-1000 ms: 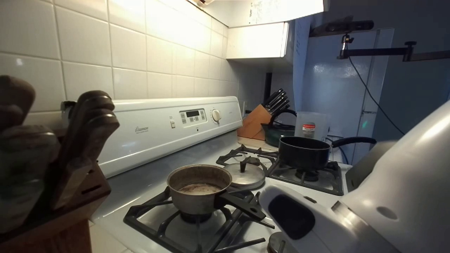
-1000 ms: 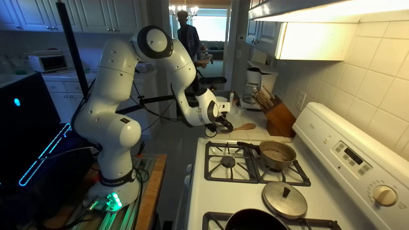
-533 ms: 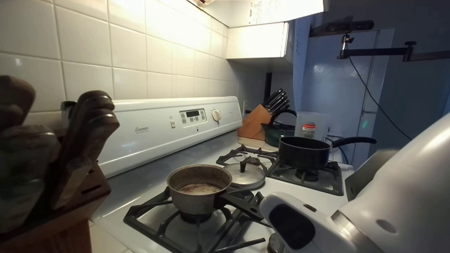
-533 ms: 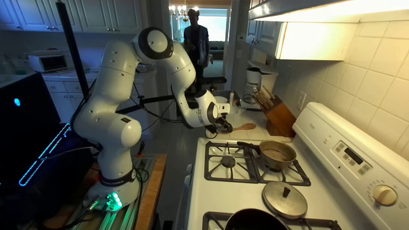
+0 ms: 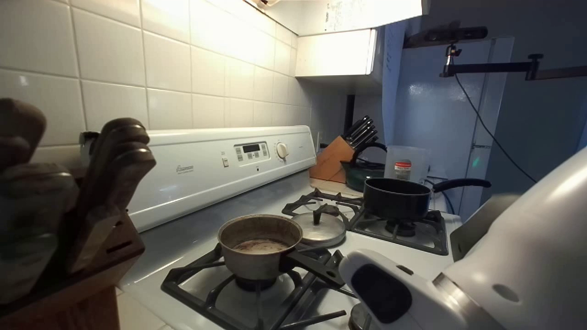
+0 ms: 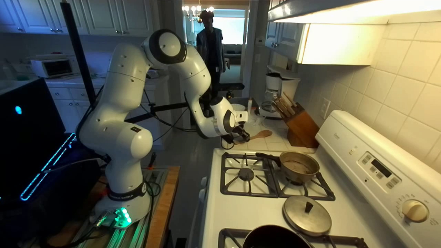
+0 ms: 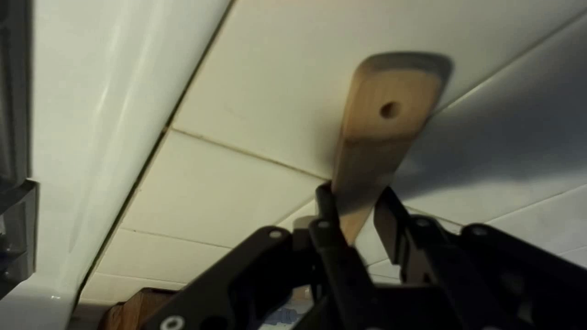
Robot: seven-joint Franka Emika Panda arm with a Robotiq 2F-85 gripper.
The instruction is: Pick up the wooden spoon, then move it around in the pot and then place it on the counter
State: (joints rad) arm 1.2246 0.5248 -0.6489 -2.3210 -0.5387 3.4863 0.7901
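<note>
Wooden spoon (image 6: pixel 260 134), handle (image 7: pixel 373 153) tight between black jaws, low over the tiled counter (image 6: pixel 275 140) beside the stove (image 6: pixel 241 210).

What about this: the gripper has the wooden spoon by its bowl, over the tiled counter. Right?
Not by its bowl: in the wrist view, the gripper has the wooden spoon by its handle, the holed end jutting past the fingers, over the tiled counter.

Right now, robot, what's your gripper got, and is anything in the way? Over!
Gripper shut on wooden spoon. Not yet in grey pot. Knife block close by, might get bumped. Over.
</note>
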